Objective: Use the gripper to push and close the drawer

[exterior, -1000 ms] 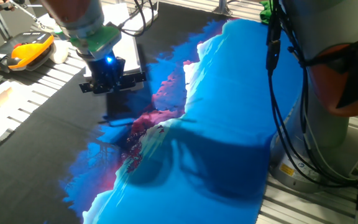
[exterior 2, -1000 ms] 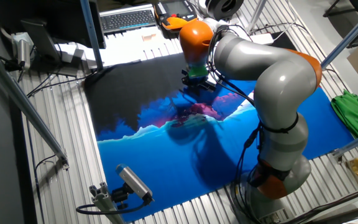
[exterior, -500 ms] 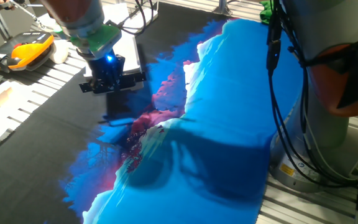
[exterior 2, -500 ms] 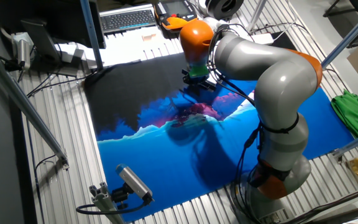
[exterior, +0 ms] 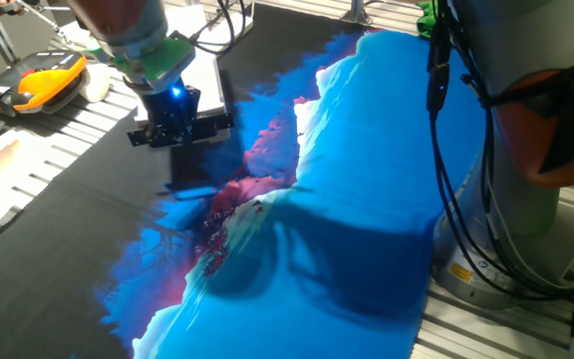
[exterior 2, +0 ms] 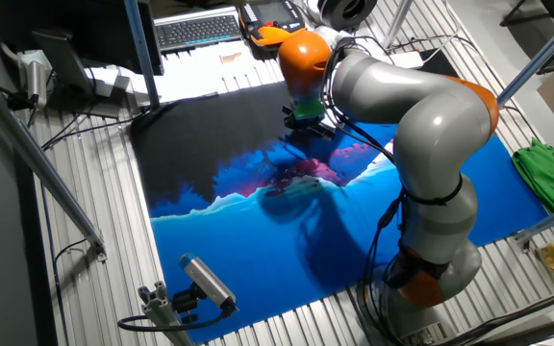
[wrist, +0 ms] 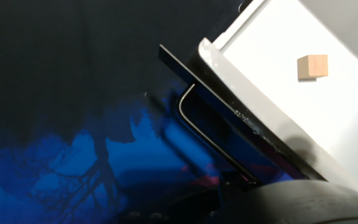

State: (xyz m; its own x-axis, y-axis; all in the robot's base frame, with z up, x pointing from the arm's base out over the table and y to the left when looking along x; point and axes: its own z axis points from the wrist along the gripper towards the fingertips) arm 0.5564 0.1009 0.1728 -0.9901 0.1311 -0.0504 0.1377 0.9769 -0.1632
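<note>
Your gripper (exterior: pixel 175 128) hangs just above the drawer (wrist: pixel 291 81) front and its handle (wrist: pixel 210 140); fingers' state: you cannot tell.

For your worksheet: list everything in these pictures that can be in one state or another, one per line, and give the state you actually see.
Drawer: open, pale inside showing.
Handle: free, nothing gripping it.
Wooden block: lying inside the drawer.
Tool: right above the drawer front; open or shut cannot be told.
Blue light: glowing.
Orange-and-black case: shut, off on the side table.
</note>
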